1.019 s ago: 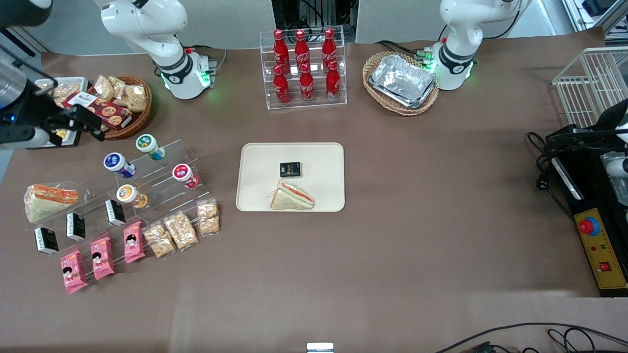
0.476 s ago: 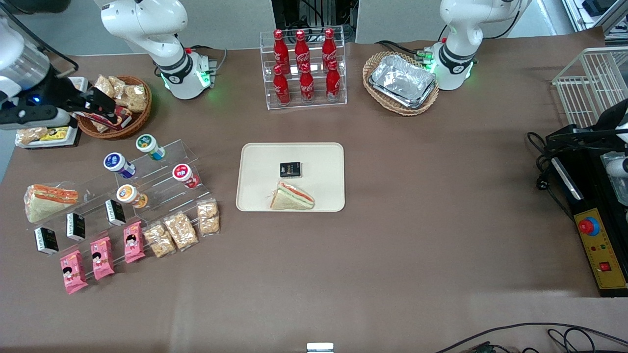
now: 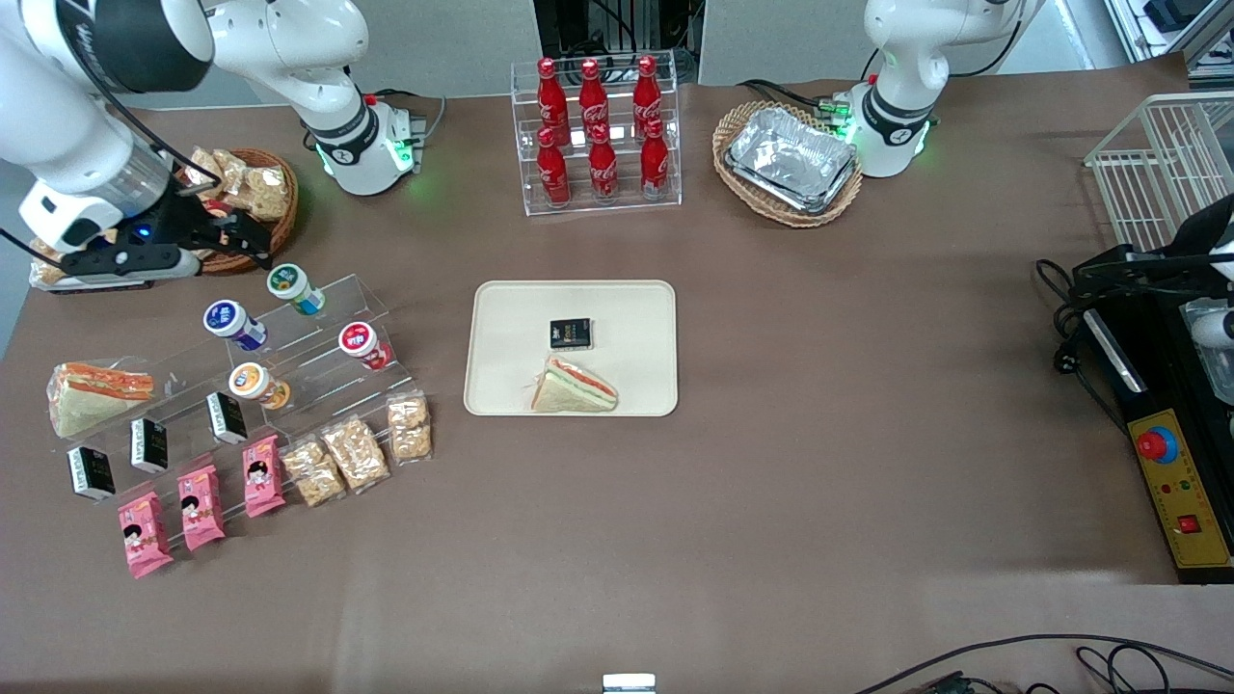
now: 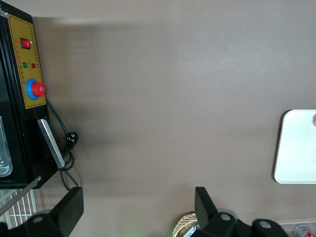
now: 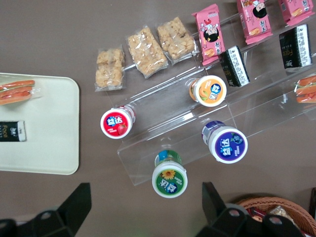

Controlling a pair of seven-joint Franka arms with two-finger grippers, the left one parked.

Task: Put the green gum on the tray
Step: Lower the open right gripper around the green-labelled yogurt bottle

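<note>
The green gum (image 3: 294,287), a small bottle with a white lid and green label, lies on the top step of a clear stand (image 3: 337,299). It also shows in the right wrist view (image 5: 170,177). My right gripper (image 3: 243,238) hangs open and empty above the table, a little farther from the front camera than the gum and close to it. In the wrist view the gripper (image 5: 145,210) has its two fingers spread wide, with the gum's lid just ahead of the gap. The beige tray (image 3: 627,308) lies mid-table and holds a sandwich (image 3: 576,387) and a black packet (image 3: 570,333).
Blue-lidded (image 3: 231,323), red-lidded (image 3: 363,344) and orange-lidded (image 3: 256,384) bottles share the stand. A wicker basket of snacks (image 3: 253,198) sits beside the gripper. Snack packs (image 3: 352,451) and a sandwich (image 3: 96,393) lie nearer the camera. A cola rack (image 3: 598,135) stands farther back.
My right gripper has moved a short way sideways, still by the snack basket, and now hangs close to the green gum. Nothing on the table has moved.
</note>
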